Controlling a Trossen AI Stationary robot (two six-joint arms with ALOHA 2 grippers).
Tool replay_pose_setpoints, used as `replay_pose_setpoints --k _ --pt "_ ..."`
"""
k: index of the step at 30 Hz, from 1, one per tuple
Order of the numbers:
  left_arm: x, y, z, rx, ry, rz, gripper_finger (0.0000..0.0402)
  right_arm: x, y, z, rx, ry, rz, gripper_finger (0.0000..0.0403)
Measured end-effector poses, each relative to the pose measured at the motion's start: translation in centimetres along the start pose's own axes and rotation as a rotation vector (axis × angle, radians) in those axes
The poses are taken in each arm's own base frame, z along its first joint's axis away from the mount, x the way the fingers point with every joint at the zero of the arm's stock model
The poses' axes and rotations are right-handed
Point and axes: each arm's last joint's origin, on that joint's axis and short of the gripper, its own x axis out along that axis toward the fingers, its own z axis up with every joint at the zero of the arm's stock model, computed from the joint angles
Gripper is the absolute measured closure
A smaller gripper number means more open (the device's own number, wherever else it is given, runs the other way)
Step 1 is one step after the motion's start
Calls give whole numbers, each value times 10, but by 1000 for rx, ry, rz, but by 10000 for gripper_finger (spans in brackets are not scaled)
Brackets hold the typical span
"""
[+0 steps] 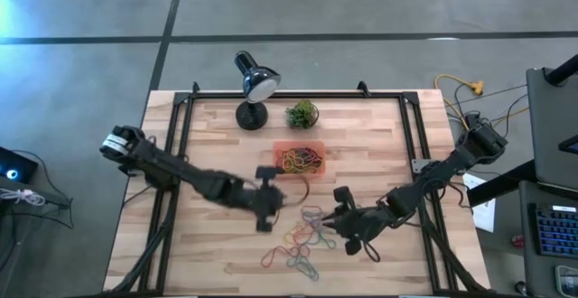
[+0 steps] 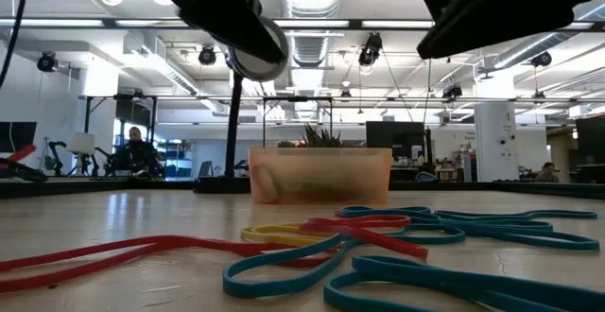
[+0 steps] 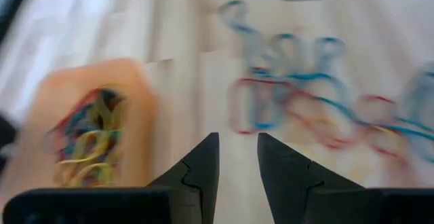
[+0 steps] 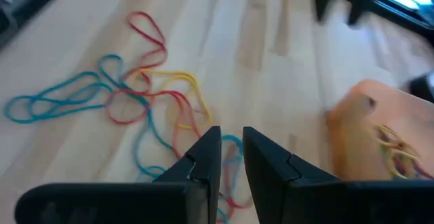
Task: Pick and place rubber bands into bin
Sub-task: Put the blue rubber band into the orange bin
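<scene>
Left gripper (image 1: 274, 199): seen over the middle of the table (image 1: 208, 244), just in front of the bin, between it and the loose pile. In the left wrist view the two dark fingers (image 3: 203, 170) are parted by only a narrow gap, and nothing is gripped between them.

Right gripper (image 1: 339, 215): found at the right edge of the loose pile, well above the wood. The right wrist view shows its fingers (image 4: 203, 163) set a small slot apart, with no band caught in there; bands can be seen on the table past the tips.

Rubber bands, loose (image 1: 302, 239): a tangle of red, blue, teal and yellow loops is spread on the bare wood toward the front of the table, between the two grippers and in front of them. Up close in the low view (image 2: 378, 246), they're seen lying flat and overlapping.

Rubber bands, binned (image 1: 299, 161): a heap, mostly yellow with some red and darker ones, is already sat inside the bin.

Bin (image 1: 280, 146): orange-red tray, placed at mid-table behind the loose pile.

Background stuff: a black desk lamp (image 1: 255, 86) and a small green plant ball (image 1: 302, 114) are parked along the back of the table, behind the bin.
</scene>
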Motion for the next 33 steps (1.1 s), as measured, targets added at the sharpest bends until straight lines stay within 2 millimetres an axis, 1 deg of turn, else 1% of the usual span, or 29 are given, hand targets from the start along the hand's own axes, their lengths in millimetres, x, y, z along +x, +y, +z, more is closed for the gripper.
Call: replay_pose_setpoints --k 4,7,12,17,23,28,33 --pt "-9 -28 -5 58 -15 -47 315 6 4 -6 16 -67 56 346" --pt "-13 -38 -10 94 -16 -28 315 15 8 -11 5 -60 55 346" --pt "-14 -39 -11 100 -15 -8 315 34 14 -19 -48 -7 42 346" --pt "-12 -38 -14 104 -4 -3 315 47 16 -25 -59 34 30 346" --pt "-11 -37 -18 114 3 21 315 60 10 -33 -16 79 2 346" --pt "-10 -37 -19 132 6 23 315 74 4 -46 24 143 -21 346" --pt "-10 -37 -19 133 5 25 315 80 2 -52 44 172 -7 346"
